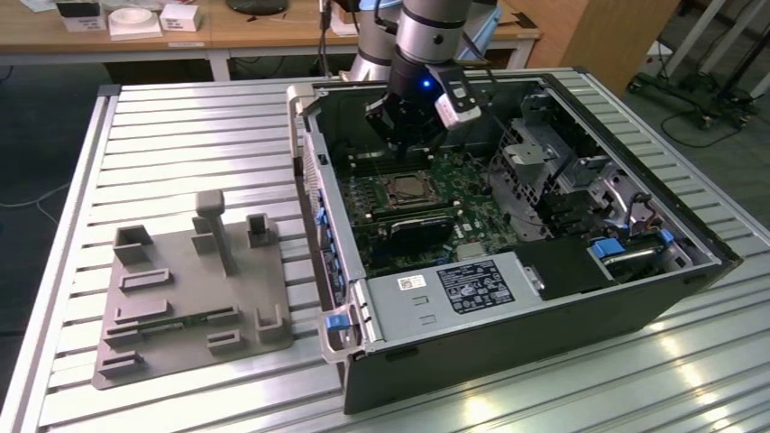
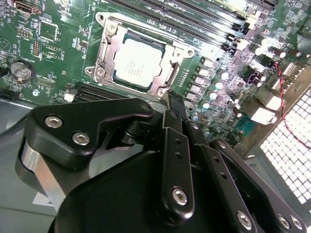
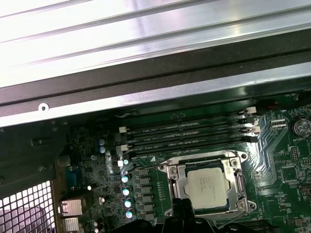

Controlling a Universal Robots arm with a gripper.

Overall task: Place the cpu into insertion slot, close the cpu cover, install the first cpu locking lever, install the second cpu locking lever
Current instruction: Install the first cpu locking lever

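The cpu (image 1: 403, 189) (image 2: 138, 63) (image 3: 208, 187) lies flat in the insertion slot on the green board inside the open computer case, silver top up. The slot itself is hidden beneath it. The cpu cover (image 2: 108, 53) (image 3: 177, 180), a silver metal frame, lies down around the chip's edges. My gripper (image 1: 407, 144) (image 2: 177, 104) (image 3: 184, 208) hangs inside the case just above and beside the socket. Its black fingers are shut together with nothing between them. A thin wire lever (image 3: 146, 164) runs along one side of the socket.
Long memory slots (image 3: 184, 133) run beside the socket, and a black card (image 1: 421, 230) lies on its other side. The case wall (image 1: 307, 162), a drive cage (image 1: 542, 153) and the power supply (image 1: 470, 284) hem in the board. A grey fixture plate (image 1: 193, 289) lies at the exterior view's left.
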